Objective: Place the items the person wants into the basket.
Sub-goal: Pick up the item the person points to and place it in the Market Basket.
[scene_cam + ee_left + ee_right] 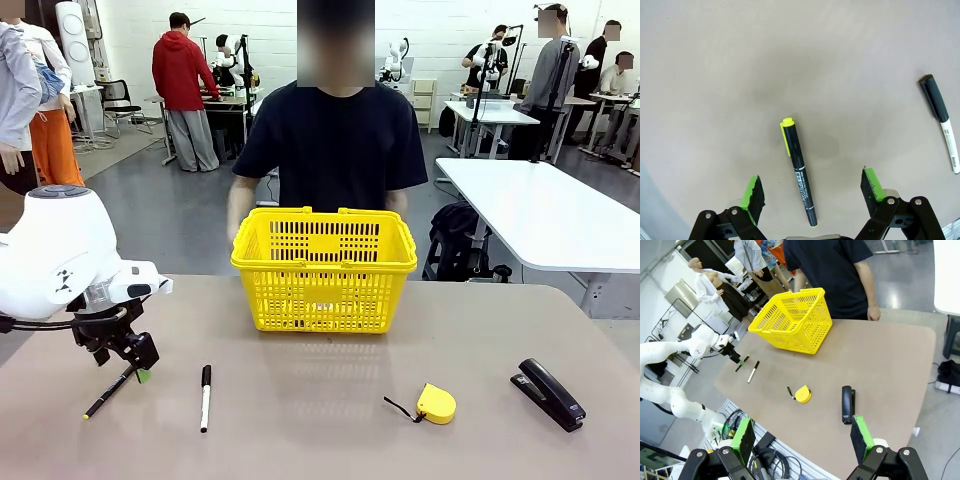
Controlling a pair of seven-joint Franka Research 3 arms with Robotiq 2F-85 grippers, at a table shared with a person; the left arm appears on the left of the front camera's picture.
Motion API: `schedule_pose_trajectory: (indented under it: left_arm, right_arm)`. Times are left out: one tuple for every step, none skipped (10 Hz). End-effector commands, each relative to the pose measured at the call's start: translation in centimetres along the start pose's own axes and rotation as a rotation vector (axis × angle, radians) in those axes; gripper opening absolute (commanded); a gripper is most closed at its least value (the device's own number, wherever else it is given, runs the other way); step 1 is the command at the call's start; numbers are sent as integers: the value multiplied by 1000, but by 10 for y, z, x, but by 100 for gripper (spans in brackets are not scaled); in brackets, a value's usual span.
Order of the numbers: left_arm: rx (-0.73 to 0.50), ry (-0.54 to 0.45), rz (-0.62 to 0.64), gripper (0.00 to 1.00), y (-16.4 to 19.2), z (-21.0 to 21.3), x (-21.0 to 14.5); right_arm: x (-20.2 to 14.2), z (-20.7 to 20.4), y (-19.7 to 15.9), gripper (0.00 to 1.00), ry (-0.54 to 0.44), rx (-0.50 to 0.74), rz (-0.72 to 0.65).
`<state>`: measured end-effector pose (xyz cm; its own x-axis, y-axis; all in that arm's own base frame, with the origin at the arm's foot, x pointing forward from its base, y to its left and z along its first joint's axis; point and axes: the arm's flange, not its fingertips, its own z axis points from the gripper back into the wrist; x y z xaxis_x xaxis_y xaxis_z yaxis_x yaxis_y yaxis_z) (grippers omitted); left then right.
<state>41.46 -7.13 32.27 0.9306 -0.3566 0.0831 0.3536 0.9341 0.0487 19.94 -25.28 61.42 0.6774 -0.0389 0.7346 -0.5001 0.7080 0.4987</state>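
The thin black pen (799, 172) with a yellow tip lies on the tan table, directly between the green pads of my open left gripper (811, 184), which hovers just above it without touching. From the front, that gripper (128, 362) hangs low over the pen (110, 392) at the table's left. The black stapler (548, 394) lies at the near right. It also lies ahead of my right gripper (802, 434), which is open, empty and high above the table's edge. The yellow basket (324, 268) stands at the far middle, with the person (336, 140) right behind it.
A white marker (205, 397) with a black cap lies just right of the pen, also at the edge of the left wrist view (940, 120). A small yellow tape measure (436, 403) sits between the marker and the stapler. Bare table spreads in front of the basket.
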Motion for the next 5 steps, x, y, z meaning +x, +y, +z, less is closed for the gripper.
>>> schedule_pose_trajectory:
  left_arm:
    - [54, -4, 34, 100, -5, -11, -16]
    - [57, 1, 37, 100, -5, -12, -17]
    - [59, 6, 42, 100, -6, -13, -18]
    - [59, 12, 41, 100, -5, -11, -17]
    - [51, 14, 31, 100, -4, -10, -16]
  right_arm:
    - [2, 1, 0, 100, -19, 19, 10]
    - [2, 1, 0, 100, -19, 19, 10]
    - [2, 1, 0, 100, -19, 19, 10]
    - [2, 1, 0, 100, -19, 19, 10]
    - [2, 1, 0, 100, -19, 19, 10]
